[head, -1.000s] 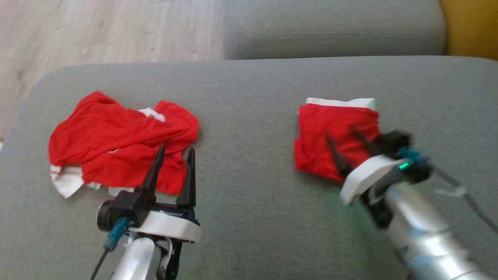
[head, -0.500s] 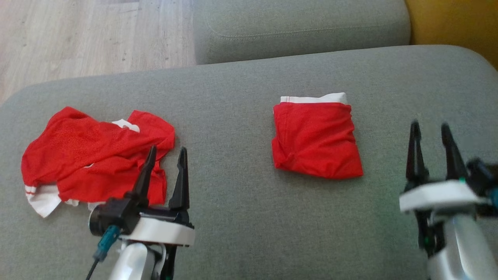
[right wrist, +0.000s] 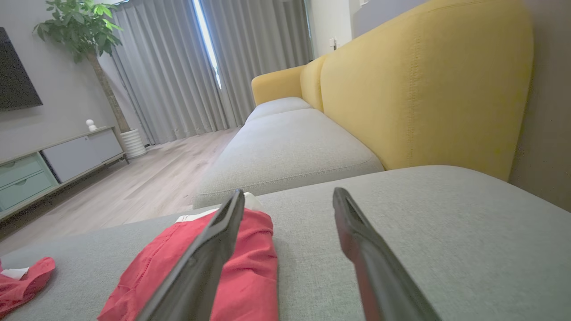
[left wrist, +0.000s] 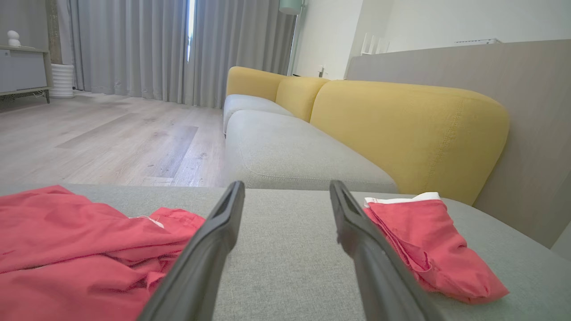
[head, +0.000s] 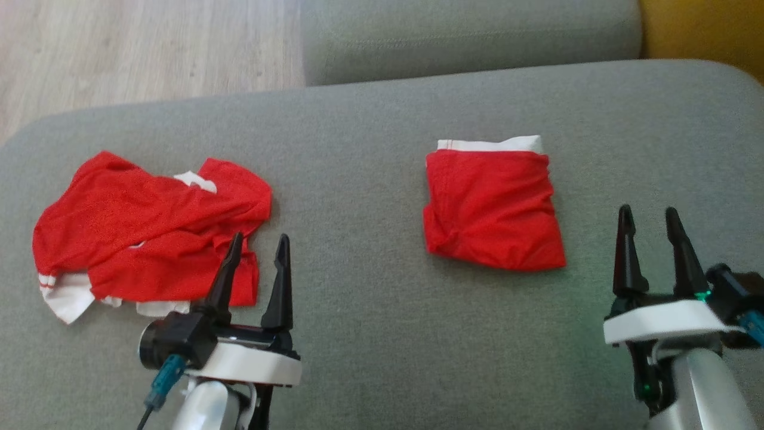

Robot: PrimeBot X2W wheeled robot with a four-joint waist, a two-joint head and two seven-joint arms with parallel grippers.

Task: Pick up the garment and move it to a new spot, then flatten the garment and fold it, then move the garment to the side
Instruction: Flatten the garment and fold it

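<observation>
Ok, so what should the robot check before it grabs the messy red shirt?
1. Left jaws open and empty: ok.
2. Right jaws open, empty and off the folded garment: ok.
3. Folded garment lies neat on the grey cushion, apart from the messy one: ok.
4. Crumpled garment lies just ahead of the left jaws, within easy reach by the look of it: ok.
5. Crumpled garment lies flat: not ok, it is bunched and wrinkled.
6. Which edge of it is best to grab: cannot tell.
</observation>
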